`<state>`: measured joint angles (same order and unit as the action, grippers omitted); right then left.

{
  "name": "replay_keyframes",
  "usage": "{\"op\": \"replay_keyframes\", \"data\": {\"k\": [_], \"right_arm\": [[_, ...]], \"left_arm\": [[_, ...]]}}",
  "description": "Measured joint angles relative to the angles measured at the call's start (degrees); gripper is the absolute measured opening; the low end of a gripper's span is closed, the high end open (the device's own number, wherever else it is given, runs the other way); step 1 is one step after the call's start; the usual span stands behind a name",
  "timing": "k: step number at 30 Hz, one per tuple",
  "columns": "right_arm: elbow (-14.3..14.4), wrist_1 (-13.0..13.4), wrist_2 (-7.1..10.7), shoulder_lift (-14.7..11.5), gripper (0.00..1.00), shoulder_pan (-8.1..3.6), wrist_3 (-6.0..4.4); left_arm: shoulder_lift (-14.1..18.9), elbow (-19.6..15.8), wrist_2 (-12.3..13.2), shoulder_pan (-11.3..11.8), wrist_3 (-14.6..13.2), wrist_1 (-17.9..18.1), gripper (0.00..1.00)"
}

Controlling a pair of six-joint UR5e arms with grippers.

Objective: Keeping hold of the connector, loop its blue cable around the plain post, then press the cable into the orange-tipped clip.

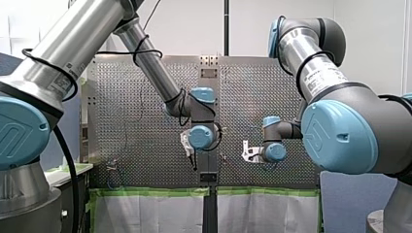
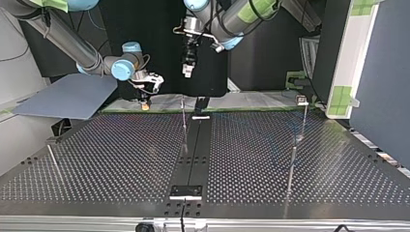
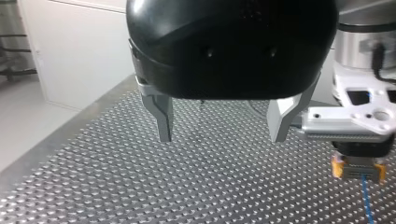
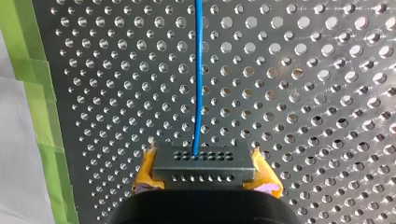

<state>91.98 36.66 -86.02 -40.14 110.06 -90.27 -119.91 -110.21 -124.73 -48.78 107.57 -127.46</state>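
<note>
In the right wrist view, my right gripper (image 4: pixel 201 179) is shut on a grey connector (image 4: pixel 201 163), with a yellow pad (image 4: pixel 148 175) on each side. The blue cable (image 4: pixel 198 70) runs straight ahead from the connector over the perforated plate. The left wrist view shows my left gripper (image 3: pixel 223 135) open and holding nothing, its metal fingers (image 3: pixel 163 119) above the plate. Beside it hangs my right gripper (image 3: pixel 359 168) with the connector and blue cable (image 3: pixel 366 203). In the top view my right gripper (image 2: pixel 143 99) is at the far edge and my left gripper (image 2: pixel 187 70) hangs higher. A thin post (image 2: pixel 184 123) stands near the middle.
More thin posts (image 2: pixel 291 164) and a topped one (image 2: pixel 302 113) stand at the top view's right, and another post (image 2: pixel 53 162) at its left. A black strip (image 2: pixel 193 154) divides the perforated table. Green tape (image 4: pixel 44 116) lines the plate's edge. A small fixture with blue wire (image 1: pixel 112 167) sits at the front view's lower left.
</note>
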Motion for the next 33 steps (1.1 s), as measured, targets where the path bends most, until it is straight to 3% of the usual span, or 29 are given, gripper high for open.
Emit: {"op": "replay_keyframes", "data": {"k": [16,33], "right_arm": [[0.0,-0.8,0.23,0.0,0.00,-1.19,0.64],[0.0,-1.1,0.23,0.0,0.00,-1.29,0.78]], "left_arm": [[8.9,-8.9,0.8,0.4,1.1,-2.3,1.00],[9.6,-9.6,1.0,0.5,0.9,-2.4,1.00]]}}
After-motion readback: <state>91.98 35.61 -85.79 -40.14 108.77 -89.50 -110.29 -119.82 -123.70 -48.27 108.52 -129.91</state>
